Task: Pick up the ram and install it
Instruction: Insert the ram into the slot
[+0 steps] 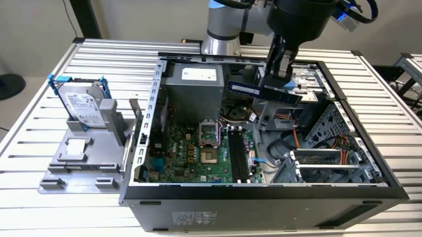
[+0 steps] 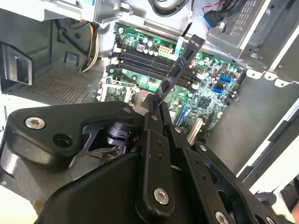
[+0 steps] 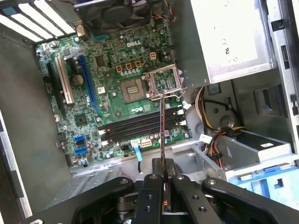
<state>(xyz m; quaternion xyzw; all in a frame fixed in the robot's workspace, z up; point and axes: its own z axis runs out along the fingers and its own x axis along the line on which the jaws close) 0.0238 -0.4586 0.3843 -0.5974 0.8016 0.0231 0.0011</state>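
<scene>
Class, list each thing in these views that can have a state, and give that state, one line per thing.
ram: held in the air, not seated in any slot.
end effector: shut on the ram.
memory slots: all empty.
CPU socket: empty, retention frame swung open.
computer case: on its side, side panel off.
hard drive: propped in a grey stand outside the case.

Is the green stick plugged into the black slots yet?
No, in the exterior view the gripper holds the ram up in the air above the open case, well clear of the black motherboard slots.
</scene>
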